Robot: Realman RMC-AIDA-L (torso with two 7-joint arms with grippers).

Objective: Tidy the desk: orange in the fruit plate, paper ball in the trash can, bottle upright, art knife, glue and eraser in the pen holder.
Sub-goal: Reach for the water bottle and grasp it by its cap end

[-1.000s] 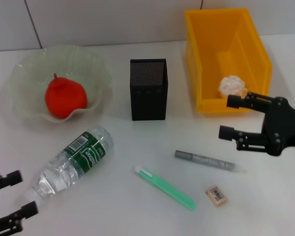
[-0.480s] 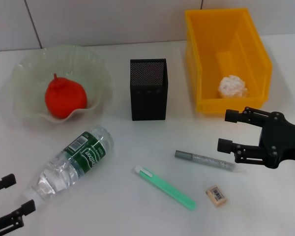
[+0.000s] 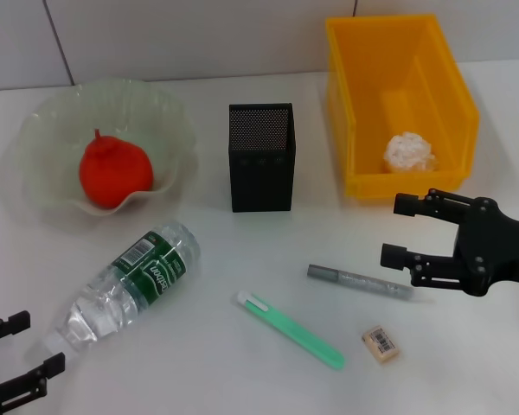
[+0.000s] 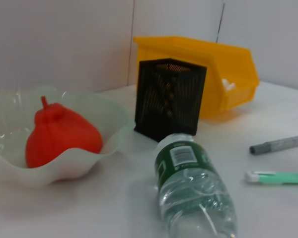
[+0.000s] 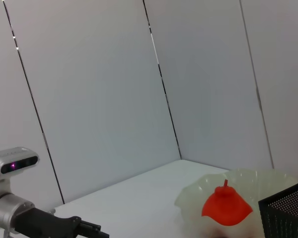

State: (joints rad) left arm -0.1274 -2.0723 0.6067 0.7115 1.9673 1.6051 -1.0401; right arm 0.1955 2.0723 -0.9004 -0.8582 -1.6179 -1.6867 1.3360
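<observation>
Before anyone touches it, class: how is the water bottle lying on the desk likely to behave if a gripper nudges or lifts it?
The bottle lies on its round side, so a sideways nudge would probably roll it. It looks like thin clear plastic, so it may dent or slip under a squeeze. Whether it holds water, and so how heavy it is, cannot be told. The left gripper sits open near its cap end.

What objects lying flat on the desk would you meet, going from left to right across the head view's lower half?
bottle → green art knife → grey glue pen. The eraser overlaps the pen's span, so it is left out.
</observation>
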